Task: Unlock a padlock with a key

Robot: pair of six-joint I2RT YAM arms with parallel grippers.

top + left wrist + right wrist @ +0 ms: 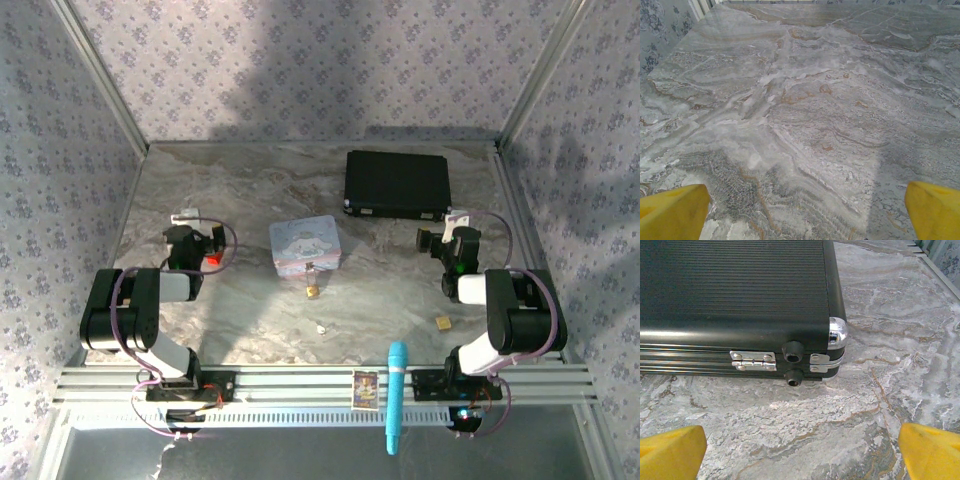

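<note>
Both the left pincer (800,212) and right pincer (800,452) gape empty, so one should first descend squarely on the key (321,328), lying on the worktop (240,315) near the padlock (313,290) just beside the tin (304,245).

The tiny brass-gold padlock (313,290) lies by itself, with the whitish key (321,328) nearby, not touching it.

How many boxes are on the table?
2. The black case lies closed at the far side, right of the middle. The pastel tin sits near the middle, just behind the tiny padlock. I see no other box.
</note>
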